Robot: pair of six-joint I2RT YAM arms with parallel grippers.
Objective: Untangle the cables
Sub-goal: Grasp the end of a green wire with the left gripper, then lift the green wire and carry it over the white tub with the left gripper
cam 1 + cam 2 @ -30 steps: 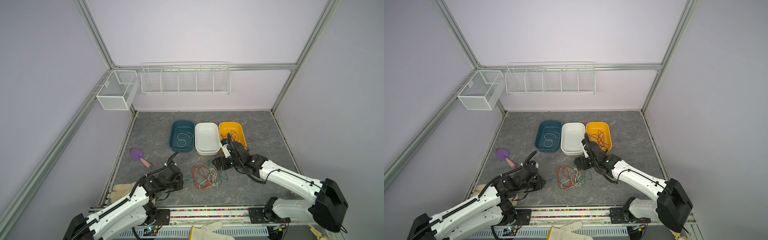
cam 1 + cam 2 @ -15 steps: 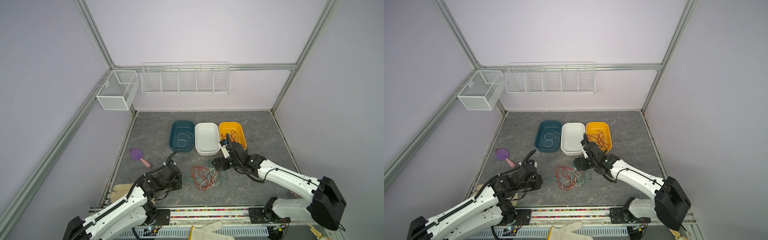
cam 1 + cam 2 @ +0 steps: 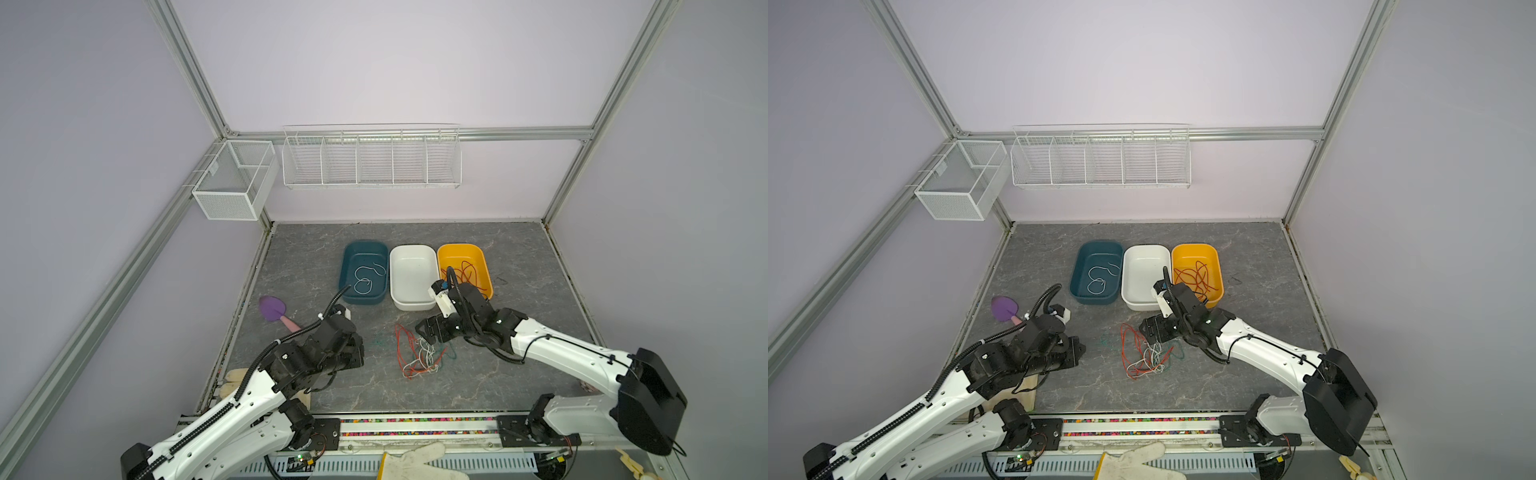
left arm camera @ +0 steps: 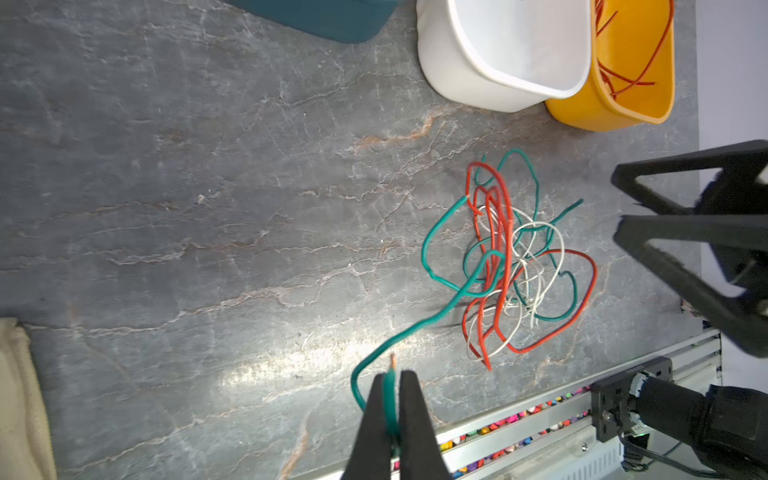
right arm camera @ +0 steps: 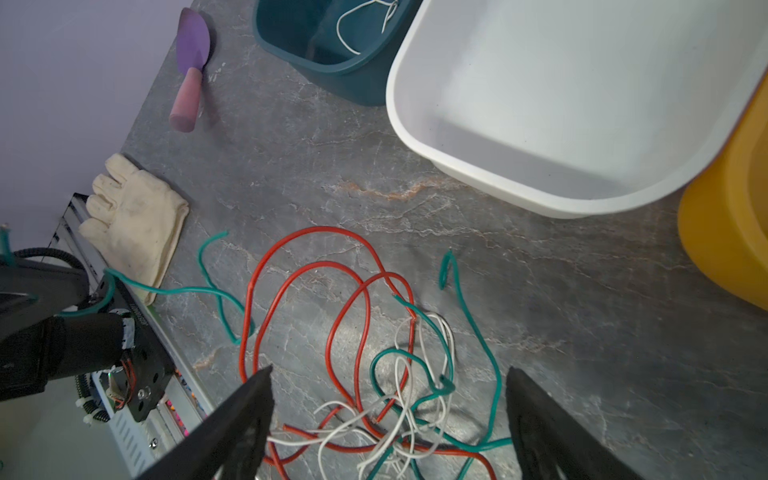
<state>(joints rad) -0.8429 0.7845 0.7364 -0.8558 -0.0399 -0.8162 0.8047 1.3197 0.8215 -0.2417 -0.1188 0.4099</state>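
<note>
Grey marbled tabletop (image 3: pixel 523 266) carries everything you are working with. Your cables (image 3: pixel 419 353) lie on it in one loose knot of red-orange, white and green strands. The knot sits near the middle, nearer to you than the row of bins and between your two arms.

Your left gripper (image 4: pixel 394 374) is pressed together on the end of a green cable (image 5: pixel 178 289). In the left wrist view the strand is pinched between the black fingers (image 4: pixel 376 415), and a short bare tip pokes out past them. From there the strand bends away and runs right into the knot.

Your right gripper (image 5: pixel 388 370) hangs over the far right edge of the knot with its jaws spread wide. The right wrist view shows the tangle lying between the two fingers, but you cannot tell whether either finger touches a strand.

Beyond the knot, three bins stand side by side in a row. The teal bin (image 3: pixel 345 266) on the left holds a curled white cable (image 3: pixel 363 279). The white bin (image 3: pixel 411 306) is in the middle. The yellow bin (image 3: pixel 461 248) on the right holds red-orange cables (image 3: pixel 464 272).

A purple trowel (image 3: pixel 272 307) with a pink handle lies near the left edge of the table. A cream glove (image 5: pixel 137 216) lies at the near left corner, beside your left arm.
</note>
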